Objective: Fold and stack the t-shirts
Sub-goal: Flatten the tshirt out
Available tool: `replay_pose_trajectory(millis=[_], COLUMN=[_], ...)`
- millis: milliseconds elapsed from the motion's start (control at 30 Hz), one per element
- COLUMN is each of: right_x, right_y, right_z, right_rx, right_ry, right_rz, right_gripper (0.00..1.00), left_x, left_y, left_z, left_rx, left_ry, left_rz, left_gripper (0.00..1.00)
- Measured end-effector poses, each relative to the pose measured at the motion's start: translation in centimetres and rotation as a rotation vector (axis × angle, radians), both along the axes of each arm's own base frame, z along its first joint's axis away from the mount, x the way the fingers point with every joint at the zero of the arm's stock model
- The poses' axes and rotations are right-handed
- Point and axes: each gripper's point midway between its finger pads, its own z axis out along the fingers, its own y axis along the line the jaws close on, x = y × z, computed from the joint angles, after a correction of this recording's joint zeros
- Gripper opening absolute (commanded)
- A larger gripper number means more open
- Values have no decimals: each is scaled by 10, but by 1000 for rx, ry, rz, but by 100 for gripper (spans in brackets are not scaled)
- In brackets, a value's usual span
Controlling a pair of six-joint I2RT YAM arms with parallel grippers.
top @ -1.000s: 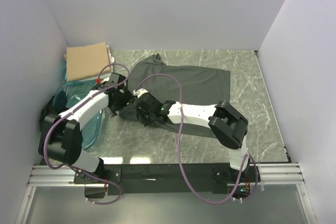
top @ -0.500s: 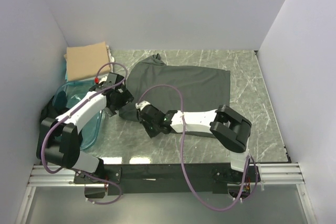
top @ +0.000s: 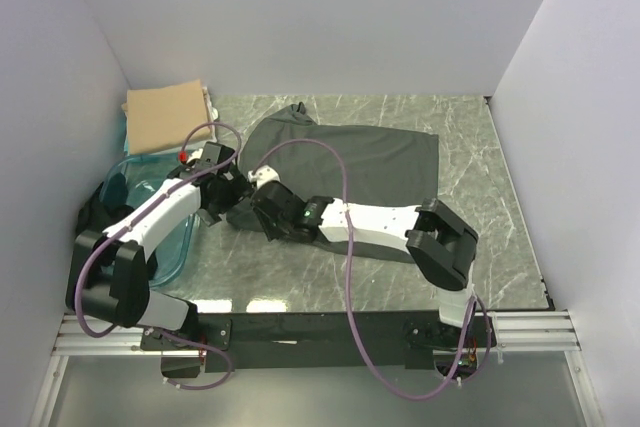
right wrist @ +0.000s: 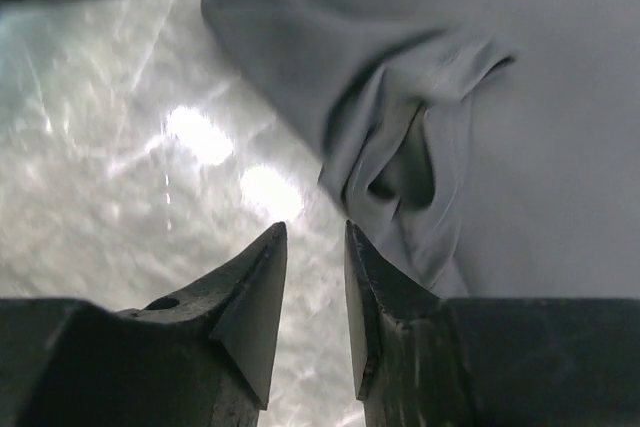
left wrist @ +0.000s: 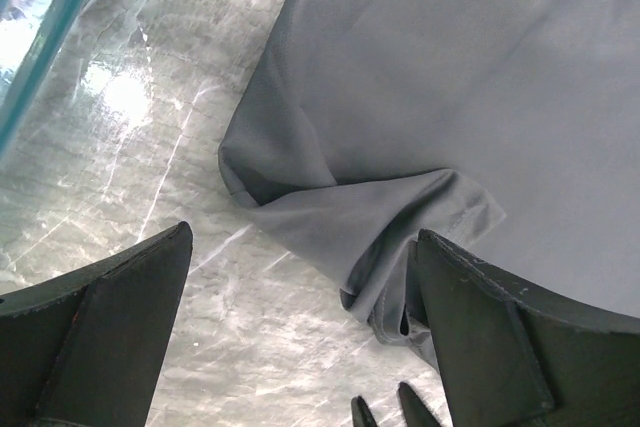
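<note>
Marbled table (top: 480, 247): right gripper (right wrist: 315, 232) narrowly apart, left gripper (left wrist: 300, 237) wide apart, both empty over the rumpled sleeve (left wrist: 400, 237) of the grey t-shirt (top: 370, 157), which lies spread out mid-table. Far-left corner: tan t-shirt (top: 165, 115), folded. Judgement: one done, grey one barely started.

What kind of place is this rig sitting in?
Likely a lab data-collection cell, not a home: plain white walls box in a marble-patterned table on three sides; the left arm and right arm sit on an aluminium rail; props are a grey t-shirt, a folded tan t-shirt and a teal tub.
</note>
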Motion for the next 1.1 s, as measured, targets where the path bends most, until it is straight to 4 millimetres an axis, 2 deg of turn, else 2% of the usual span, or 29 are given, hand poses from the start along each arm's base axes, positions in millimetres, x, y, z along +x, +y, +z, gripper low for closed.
replay_pose_trajectory(millis=[67,133,367,467,500,800,900,1100], right_x=[9,15,17,15,14,-2,-12,-35], right_y=[5,7,-5,-7,-6,-12,-22,-36], right_z=[5,2,-40,-46,-46,-51,-58,-61], right_rx=[13,7,-98,-114,-108,-67,-83,-99], right_ry=[-12,-14,41,58,62,94,98,82], right_rz=[-14,-25,-39,-32,-31,19,43,97], right_gripper=[38,38,39,6,0,0,6,6], left_x=[0,1,1,0,0,-1,-1,-6], left_y=[0,0,0,1,1,1,1,-1], left_z=[2,4,6,6,6,6,6,-1], left_rx=[-2,-3,-5,-1,-1,-3,-4,-15], left_ry=[-9,-13,-21,-17,-17,-17,-16,-1], left_rz=[0,0,1,2,3,-2,-2,-10], left_gripper=[99,99,99,99,99,99,100,99])
